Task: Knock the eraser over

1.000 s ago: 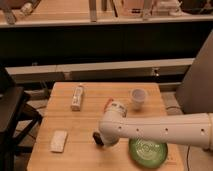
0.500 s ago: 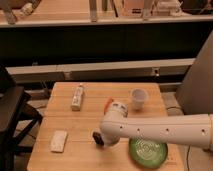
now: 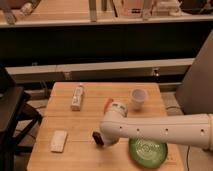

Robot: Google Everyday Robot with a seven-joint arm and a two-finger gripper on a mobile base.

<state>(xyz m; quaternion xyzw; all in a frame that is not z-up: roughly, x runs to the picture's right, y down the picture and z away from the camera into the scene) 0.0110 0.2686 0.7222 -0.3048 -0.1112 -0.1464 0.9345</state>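
Observation:
My white arm [image 3: 160, 131] reaches in from the right across the front of the wooden table [image 3: 85, 122]. Its gripper [image 3: 99, 139] is at the arm's left end, low over the front middle of the table. A small dark shape shows there, against the wrist. I cannot tell whether it is the black eraser or part of the gripper. No other black block is in view. An orange carrot [image 3: 107, 104] pokes out just behind the wrist.
A white bottle-like oblong [image 3: 77, 96] lies at the back left. A flat white pad [image 3: 58, 140] lies at the front left. A white cup [image 3: 138, 98] stands at the back right. A green plate [image 3: 147, 151] sits at the front right, partly under the arm. A dark chair [image 3: 12, 115] stands left of the table.

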